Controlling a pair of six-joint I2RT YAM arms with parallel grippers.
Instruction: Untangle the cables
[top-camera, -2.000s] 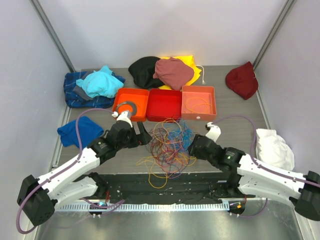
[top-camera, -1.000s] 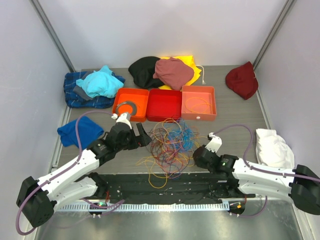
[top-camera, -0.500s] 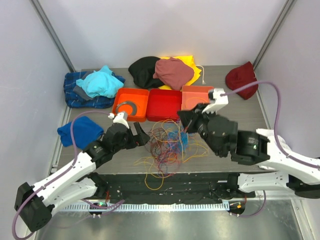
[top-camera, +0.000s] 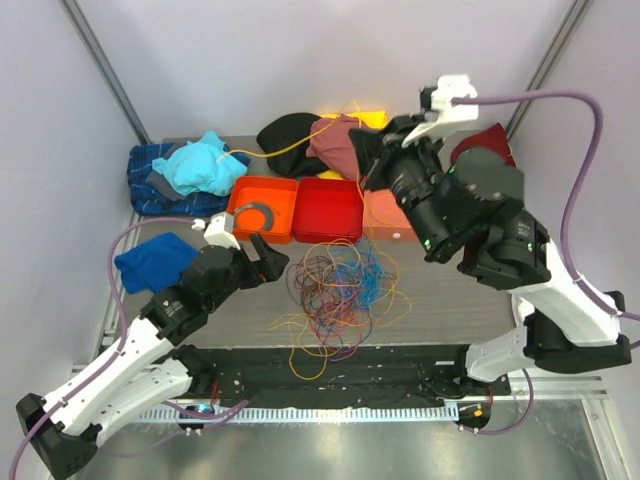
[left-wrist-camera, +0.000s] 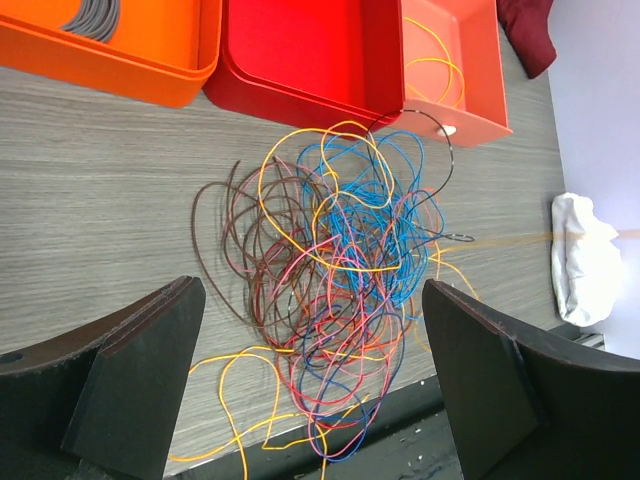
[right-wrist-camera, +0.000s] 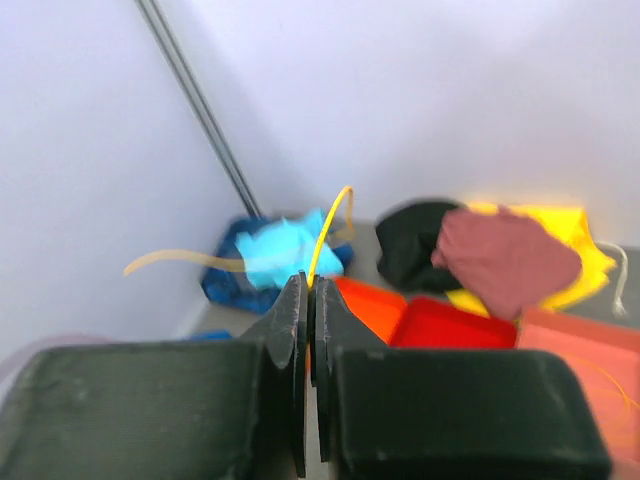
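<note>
Yellow cable (right-wrist-camera: 322, 235) is pinched between the pressed-together fingertips of the right gripper (right-wrist-camera: 308, 292), which hangs high above the surface (left-wrist-camera: 100, 200). The strand arcs up out of the tips and trails away to the gripper's left through the air. Ahead of and below this gripper lie heaped clothes (all blurred in the wrist view): a teal cloth (right-wrist-camera: 285, 250) on the left, then a black one (right-wrist-camera: 410, 240), then a dusty-red one (right-wrist-camera: 500, 255) lying on a yellow one (right-wrist-camera: 565, 235).

Well above the grey wood-grain surface, the left gripper (left-wrist-camera: 310, 295) stands spread wide with nothing between its fingers. Just ahead of it, framed by the two fingers, lie the rest of the cables (left-wrist-camera: 340, 250): a loose tangle of brown, blue, red, purple and orange loops resting on the surface, a few orange strands straying toward the gripper.

Beyond the tangle three trays stand side by side. An orange tray (left-wrist-camera: 150, 75) to the gripper's left holds a grey coil, a red tray (left-wrist-camera: 300, 98) is in the middle, and a second orange tray (left-wrist-camera: 470, 125) to the right has a thin yellow loop in it. Farther right, well apart from the tangle, lies a white cloth (left-wrist-camera: 580, 260).
</note>
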